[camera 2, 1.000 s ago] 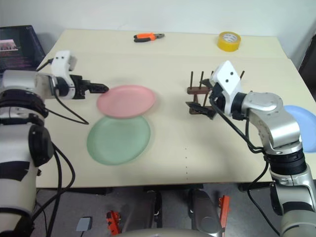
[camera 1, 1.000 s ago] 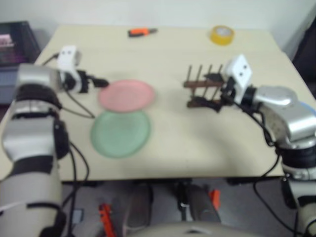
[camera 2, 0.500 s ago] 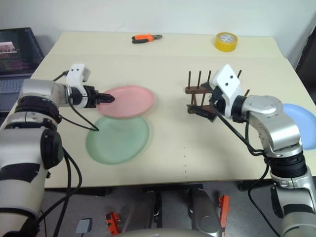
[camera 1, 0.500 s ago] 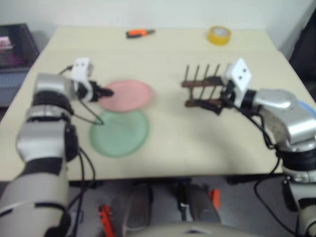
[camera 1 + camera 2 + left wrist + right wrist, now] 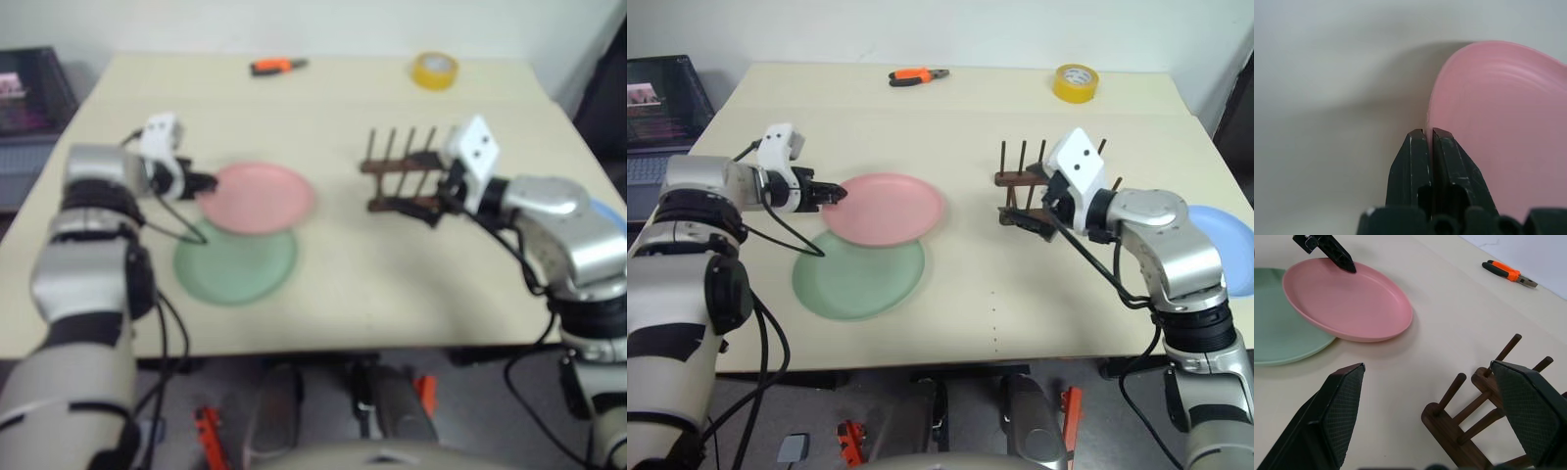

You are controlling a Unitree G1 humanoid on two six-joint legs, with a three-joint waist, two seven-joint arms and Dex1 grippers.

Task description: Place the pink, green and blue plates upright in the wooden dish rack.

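I see the left gripper [image 5: 836, 195] clenched on the pink plate [image 5: 887, 208] rim at 9 o'clock; right gripper [image 5: 1430, 426] released.

The blue plate [image 5: 1223, 250] is half hidden behind the right arm and cut off by the frame edge. The green plate [image 5: 858, 276] is partly tucked under the pink plate [image 5: 888, 207] — the rack [image 5: 1027, 196] is partly covered by the right tool [image 5: 1031, 217].
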